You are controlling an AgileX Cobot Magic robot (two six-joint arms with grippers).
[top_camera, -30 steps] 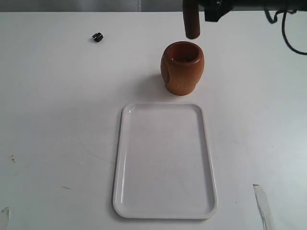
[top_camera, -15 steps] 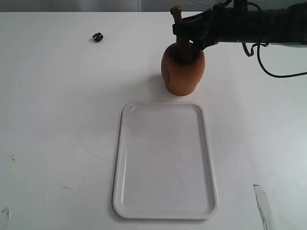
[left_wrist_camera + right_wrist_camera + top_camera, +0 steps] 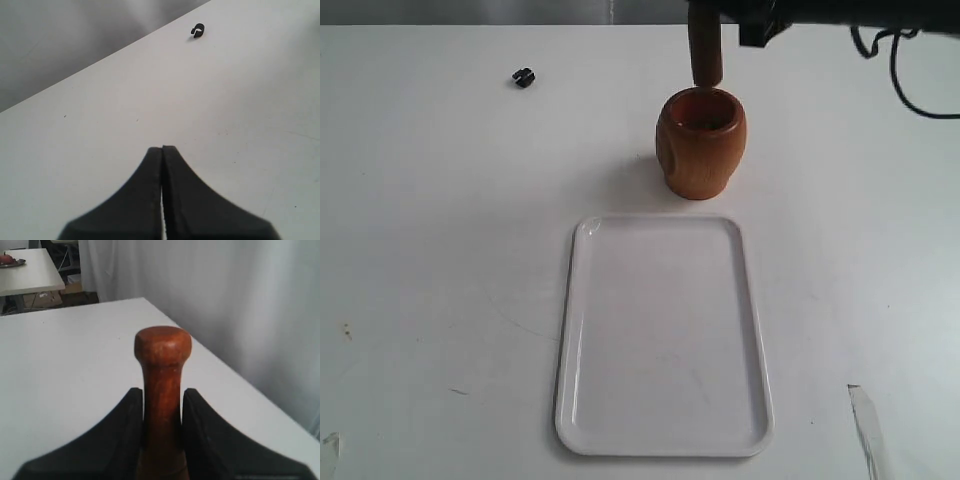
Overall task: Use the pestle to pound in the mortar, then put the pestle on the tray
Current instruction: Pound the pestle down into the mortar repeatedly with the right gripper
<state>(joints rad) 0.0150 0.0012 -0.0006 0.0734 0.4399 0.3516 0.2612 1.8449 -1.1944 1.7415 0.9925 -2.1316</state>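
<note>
A white table [image 3: 440, 250] filled the scene. A small black clip [image 3: 524, 77] lay on it toward the far left, well apart from anything else. A pale strip [image 3: 868, 425], perhaps tape, lay at the near right edge, and a tiny brown speck [image 3: 347, 331] marked the near left. Beyond hung a white curtain [image 3: 225, 290]. A second table [image 3: 25, 272] stood further off, bearing something red [image 3: 6, 259].

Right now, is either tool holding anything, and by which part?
Right tool holds the pestle by its slim neck below the knob. Left tool is shut on nothing.
</note>
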